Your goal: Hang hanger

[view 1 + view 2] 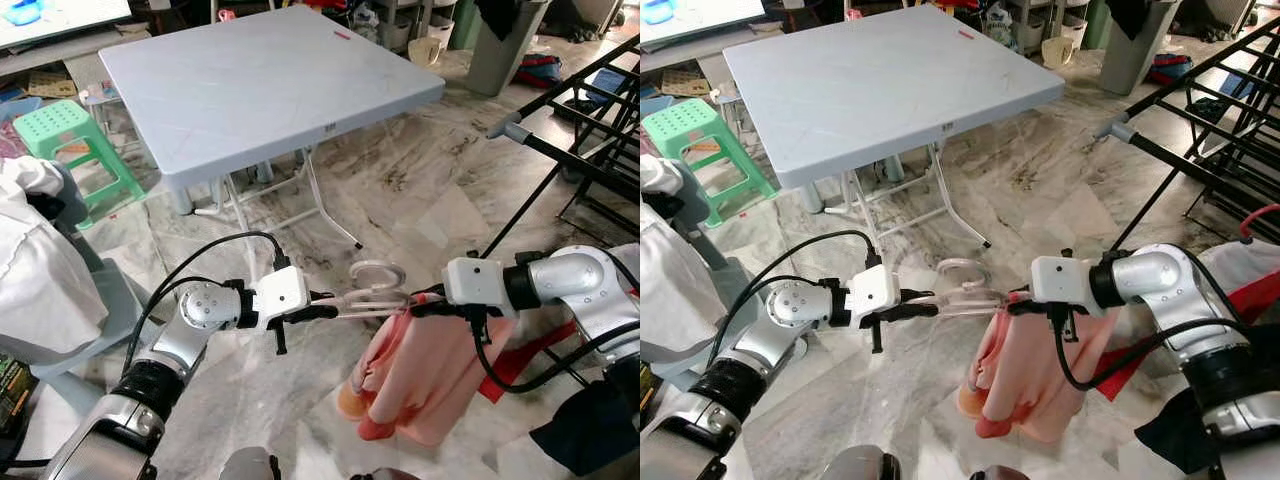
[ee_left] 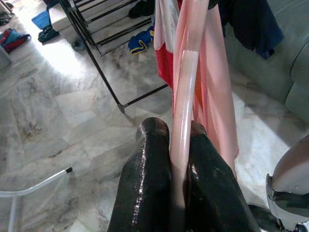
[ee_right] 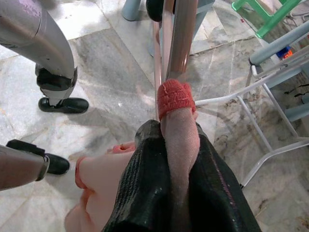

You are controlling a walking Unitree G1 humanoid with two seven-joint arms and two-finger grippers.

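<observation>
I have the hanger (image 1: 372,296) held in the air between both arms, low in front of the robot and above the marble floor (image 1: 420,200). The left gripper (image 1: 325,308) is closed on one end of the pale pink bar, and in the left wrist view the two black fingers (image 2: 145,179) pinch this bar tightly. The right gripper (image 1: 428,301) is clamped on the other end, where the pink garment (image 1: 430,380) covers the shoulder and a red band is wrapped around the tip. I judge the hanger to be light and stiff, made of smooth plastic, so it can slip or turn inside the pads. The garment is soft, hangs freely below the bar and can swing when I move. The best place to hold is the bar near its ends, as now, keeping the hook (image 1: 378,272) free. The black drying rack (image 1: 580,120) stands to the right, well apart from the hanger, and I think this is where the hook must go. A grey folding table (image 1: 260,80) stands ahead and a green stool (image 1: 70,135) to its left.
</observation>
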